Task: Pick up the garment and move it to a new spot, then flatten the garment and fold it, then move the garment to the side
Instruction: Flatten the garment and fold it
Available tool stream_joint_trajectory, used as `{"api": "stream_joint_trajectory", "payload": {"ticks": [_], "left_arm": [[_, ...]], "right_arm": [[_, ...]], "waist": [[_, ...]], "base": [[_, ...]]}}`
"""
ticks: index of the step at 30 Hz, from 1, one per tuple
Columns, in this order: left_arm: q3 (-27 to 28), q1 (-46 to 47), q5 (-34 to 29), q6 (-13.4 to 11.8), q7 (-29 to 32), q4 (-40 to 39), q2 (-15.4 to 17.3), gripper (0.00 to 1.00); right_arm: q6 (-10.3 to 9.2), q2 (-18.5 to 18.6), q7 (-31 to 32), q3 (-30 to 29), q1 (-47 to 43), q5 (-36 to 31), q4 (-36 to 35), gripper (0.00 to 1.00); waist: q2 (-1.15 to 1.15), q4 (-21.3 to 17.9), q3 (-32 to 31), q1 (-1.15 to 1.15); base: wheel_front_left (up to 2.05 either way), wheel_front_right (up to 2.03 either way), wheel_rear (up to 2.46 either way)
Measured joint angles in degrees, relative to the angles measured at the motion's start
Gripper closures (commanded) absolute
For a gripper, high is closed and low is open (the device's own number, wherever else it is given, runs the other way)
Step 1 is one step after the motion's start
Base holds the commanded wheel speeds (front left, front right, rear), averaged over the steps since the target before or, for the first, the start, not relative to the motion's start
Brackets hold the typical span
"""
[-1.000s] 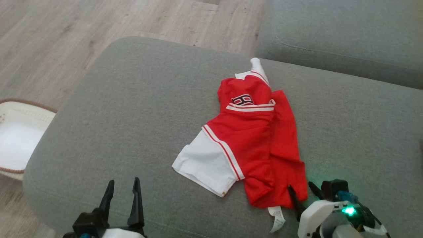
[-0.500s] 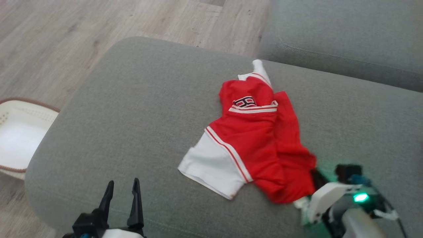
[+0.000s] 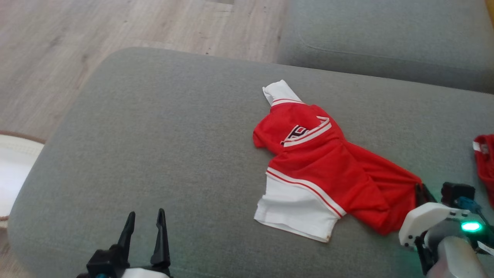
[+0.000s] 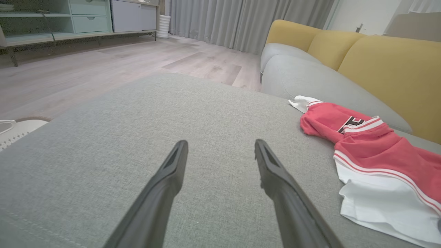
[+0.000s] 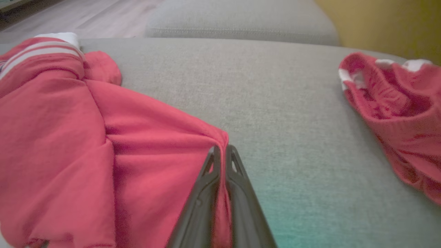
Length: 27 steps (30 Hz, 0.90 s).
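The garment, a red-and-white shirt, lies crumpled on the grey sofa seat, right of centre. The right gripper has its fingers pinching a red hem corner, with cloth bunching toward them. The left gripper hovers well apart, fingers spread, holding nothing. The shirt looks light and limp, likely to drag and fold on itself — a second hold on the white sleeve edge would help spread it.

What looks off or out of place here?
The red-and-white jersey garment lies crumpled and skewed on the grey fabric sofa cushion, its red edge bunched where the right gripper pinches it between its fingers. A second crumpled red garment lies apart at the robot's right.
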<state>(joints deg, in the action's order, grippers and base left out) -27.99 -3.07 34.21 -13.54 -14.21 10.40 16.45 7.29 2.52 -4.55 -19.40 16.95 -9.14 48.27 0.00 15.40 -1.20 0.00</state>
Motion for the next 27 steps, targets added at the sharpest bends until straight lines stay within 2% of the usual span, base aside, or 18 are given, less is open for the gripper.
{"api": "stream_joint_trajectory", "payload": {"ticks": [1,2,8,17,27], "left_arm": [[-0.02,0.00,-0.01,0.00,0.00,0.00,-0.13,0.00],[-0.02,0.01,-0.01,0.01,0.00,0.00,-0.30,0.00],[0.00,0.03,-0.09,0.66,0.00,0.29,-0.76,0.00],[-0.43,0.04,-1.01,1.54,-0.01,0.69,-1.13,0.00],[-2.32,0.06,-1.00,2.56,-0.07,2.54,-2.72,0.00]], "right_arm": [[0.00,0.00,-0.22,-0.62,0.00,-0.67,-0.35,0.64],[0.00,-0.01,-0.84,-1.21,-0.01,-1.30,-0.75,0.00],[0.00,0.03,-6.20,-0.11,-0.20,-1.92,-3.21,0.00],[0.00,0.00,-8.91,10.20,-7.53,7.17,-10.36,0.00],[0.00,-0.02,-9.23,16.37,-15.51,13.71,-20.27,0.00]], "waist": [[0.00,-0.37,0.11,0.00],[0.00,-0.72,0.19,0.00],[0.00,-3.44,-0.11,0.00],[0.00,-6.66,-2.11,0.00],[0.00,-9.15,-4.21,0.00]], "base": [[0.00,0.00,0.00],[0.00,0.00,0.00],[0.00,0.00,0.00],[0.00,0.00,0.00],[0.00,0.00,0.00]]}}
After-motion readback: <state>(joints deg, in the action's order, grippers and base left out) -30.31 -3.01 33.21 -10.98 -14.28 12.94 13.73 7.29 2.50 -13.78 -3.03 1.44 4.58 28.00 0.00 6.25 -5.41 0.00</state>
